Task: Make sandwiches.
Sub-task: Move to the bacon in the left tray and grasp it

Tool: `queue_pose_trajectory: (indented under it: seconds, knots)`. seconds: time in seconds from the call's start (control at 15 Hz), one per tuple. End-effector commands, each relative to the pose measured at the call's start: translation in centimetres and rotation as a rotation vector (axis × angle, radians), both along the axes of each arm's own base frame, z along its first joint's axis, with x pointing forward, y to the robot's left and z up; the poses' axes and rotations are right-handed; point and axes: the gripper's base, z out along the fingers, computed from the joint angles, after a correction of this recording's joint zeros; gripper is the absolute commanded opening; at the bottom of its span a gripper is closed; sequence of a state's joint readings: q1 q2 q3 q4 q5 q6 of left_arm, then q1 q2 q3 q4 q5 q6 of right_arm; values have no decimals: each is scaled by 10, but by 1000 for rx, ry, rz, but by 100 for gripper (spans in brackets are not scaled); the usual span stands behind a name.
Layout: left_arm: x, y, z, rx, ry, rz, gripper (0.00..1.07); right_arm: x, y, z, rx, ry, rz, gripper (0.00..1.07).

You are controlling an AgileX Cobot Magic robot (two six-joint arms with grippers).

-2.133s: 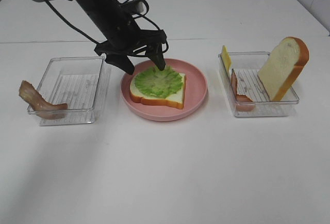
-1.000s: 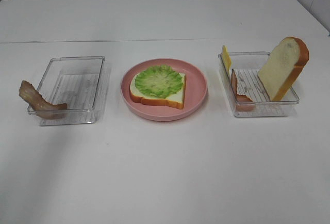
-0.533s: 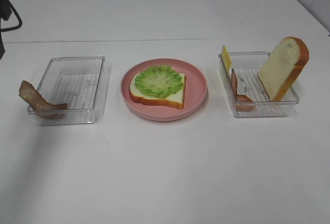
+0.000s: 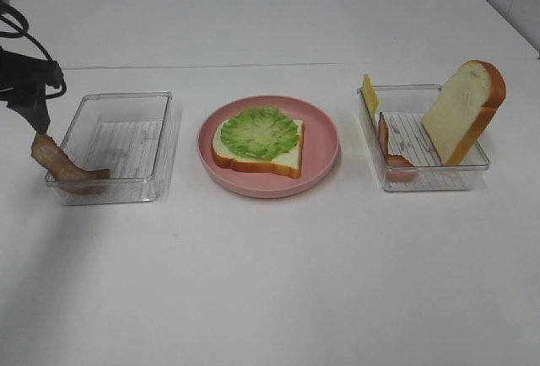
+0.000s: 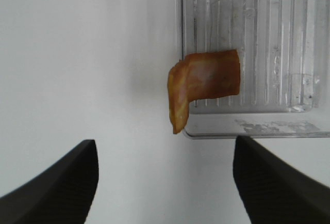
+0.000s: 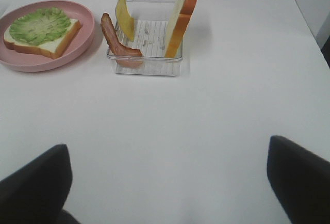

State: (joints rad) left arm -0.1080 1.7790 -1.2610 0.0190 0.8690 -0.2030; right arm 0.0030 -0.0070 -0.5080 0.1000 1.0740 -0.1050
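Observation:
A bread slice (image 4: pixel 257 153) topped with a green lettuce leaf (image 4: pixel 260 132) lies on the pink plate (image 4: pixel 321 142). One bacon strip (image 4: pixel 59 164) hangs over the left tray's outer edge, partly on the table. My left gripper (image 4: pixel 34 111) hovers just above it, open; in the left wrist view the bacon strip (image 5: pixel 203 82) lies ahead of the spread fingers (image 5: pixel 62 182). The right tray holds a cheese square (image 4: pixel 369 94), a second bacon strip (image 4: pixel 390 151) and an upright bread slice (image 4: pixel 462 111). My right gripper (image 6: pixel 165 182) is open and empty, well back from that tray.
A clear ribbed left tray (image 4: pixel 118 142) and a clear right tray (image 4: pixel 426 176) flank the plate on the white table. A seam in the tabletop runs behind them. Black cables trail from the left arm at the table's left edge.
The left arm, which had pulled away from the plate and out of view, has come back in at the left edge and dropped over the left bacon strip. Food items have not moved.

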Motion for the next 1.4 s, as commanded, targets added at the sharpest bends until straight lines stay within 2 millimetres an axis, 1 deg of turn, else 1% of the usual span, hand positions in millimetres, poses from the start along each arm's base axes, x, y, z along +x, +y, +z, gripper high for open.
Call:
queue_pose_trajectory:
  seconds: [0.07,0.13,0.2,0.27,0.33,0.47,0.8,0.87,1.07,1.2,1.27,1.4]
  knots:
    - [8,0,-20,-6,17,15,69,0,0,0,-6,-16,-2,96]
    - [11,-1,-29,-11,28,18,67,0,0,0,-6,-16,-2,96]
    - [11,-1,-31,-17,28,22,65,0,0,0,-6,-16,-2,96]
    - [15,-2,-40,-24,30,26,58,0,0,0,-6,-16,-2,96]
    - [17,-3,-41,-30,15,28,56,0,0,0,-6,-16,-2,96]
    - [20,-3,-42,-31,-5,19,55,0,0,0,-6,-16,-2,96]
    - [20,-4,-52,-28,30,5,55,0,0,0,-6,-16,-2,96]
    - [20,-4,-54,-27,35,5,52,0,0,0,-6,-16,-2,96]
    - [21,-4,-60,-26,50,5,32,0,0,0,-6,-16,-2,96]
    - [21,-4,-58,-27,41,5,17,0,0,0,-6,-16,-2,96]
    - [23,-4,-54,-28,24,5,0,0,0,0,-6,-16,-2,96]
    - [25,-4,-52,-30,16,5,0,0,0,0,-6,-16,-2,96]
